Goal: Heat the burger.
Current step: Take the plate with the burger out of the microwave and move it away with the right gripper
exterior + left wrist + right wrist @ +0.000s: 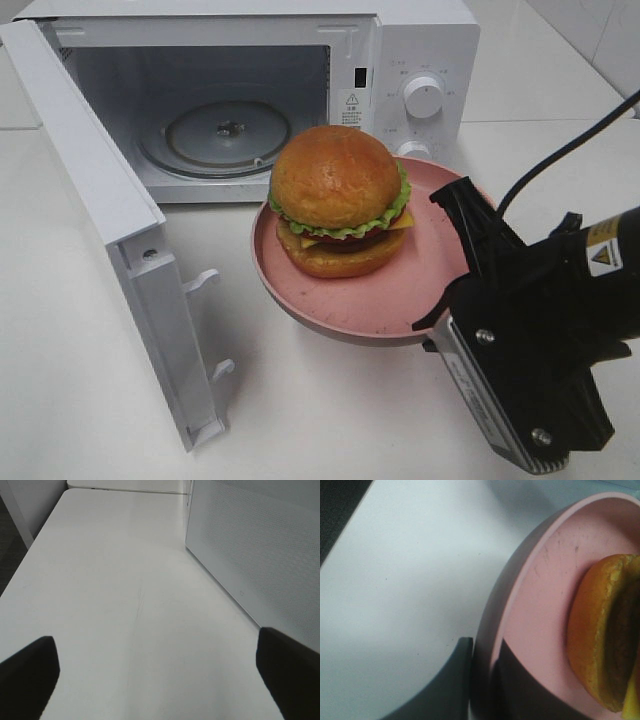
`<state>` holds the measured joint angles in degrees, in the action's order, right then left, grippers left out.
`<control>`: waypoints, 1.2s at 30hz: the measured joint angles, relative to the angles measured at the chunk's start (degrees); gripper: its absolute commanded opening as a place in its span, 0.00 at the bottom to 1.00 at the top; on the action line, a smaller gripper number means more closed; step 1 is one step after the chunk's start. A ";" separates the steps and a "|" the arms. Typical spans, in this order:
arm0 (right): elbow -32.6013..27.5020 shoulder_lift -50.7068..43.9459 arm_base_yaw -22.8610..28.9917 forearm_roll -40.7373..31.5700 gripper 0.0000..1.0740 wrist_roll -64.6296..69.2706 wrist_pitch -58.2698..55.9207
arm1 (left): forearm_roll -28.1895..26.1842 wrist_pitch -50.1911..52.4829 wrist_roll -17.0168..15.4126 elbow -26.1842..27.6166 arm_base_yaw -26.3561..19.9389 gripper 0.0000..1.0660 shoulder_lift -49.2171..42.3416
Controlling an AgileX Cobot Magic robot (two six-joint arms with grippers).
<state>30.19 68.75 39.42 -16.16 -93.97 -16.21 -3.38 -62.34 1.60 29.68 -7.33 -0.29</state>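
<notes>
Exterior high view: the burger [337,203] sat on the pink plate [420,290], roughly centred, domed bun up, lettuce and a cheese corner sticking out at the sides. The plate was lifted off the white table [90,380], tilted a little, just in front of the microwave [420,60]. The microwave door [100,230] stood swung wide open to the left; the glass turntable [228,135] inside was bare. The right gripper [462,262] came in from the lower right and was clamped on the plate's right rim, one finger over the rim, the other under. The left gripper was not visible here.

Left wrist view: the left gripper [155,672] was released, fingers [27,672] spread far apart at the frame edges, nothing between them. Below was only bare table, with the perforated outer face of the microwave door alongside.

Right wrist view: the right gripper was grasping the plate rim, one dark finger [452,680] outside the rim, one inside on the pink surface. The burger's bottom bun and patty edge showed farther along the plate, apart from the fingers.
</notes>
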 measured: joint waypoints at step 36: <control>-6.76 -19.60 0.00 42.28 0.00 62.74 -17.76 | 0.00 0.00 0.00 0.00 0.00 0.95 0.00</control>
<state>23.43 49.16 39.42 26.13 -31.23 -33.98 -3.38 -62.34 1.60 29.68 -7.33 -0.29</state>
